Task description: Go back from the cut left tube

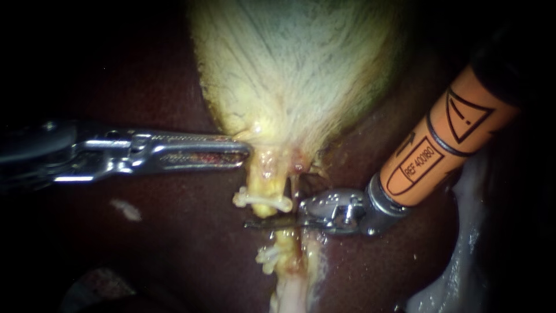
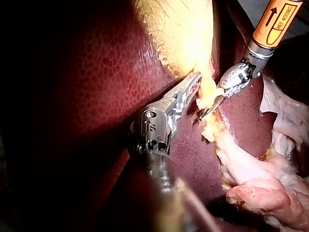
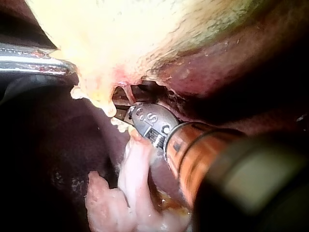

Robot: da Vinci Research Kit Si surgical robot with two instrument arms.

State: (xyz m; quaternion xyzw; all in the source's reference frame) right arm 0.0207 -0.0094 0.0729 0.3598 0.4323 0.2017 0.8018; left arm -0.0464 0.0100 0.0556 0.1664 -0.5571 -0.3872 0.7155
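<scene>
our left wrist view shows the pale lumpy strand trailing from the cut left tube, which is yellow and waxy, with a white clip on each stump. our right instrument lies between the stumps, thin blades together and empty; our left instrument clamps the gallbladder neck in long ribbed jaws.

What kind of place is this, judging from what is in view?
Probably a surgical practice bench, though the surroundings are dark: a liver and pale gallbladder lie exposed, and the left instrument and right instrument reach a clipped tube.
</scene>
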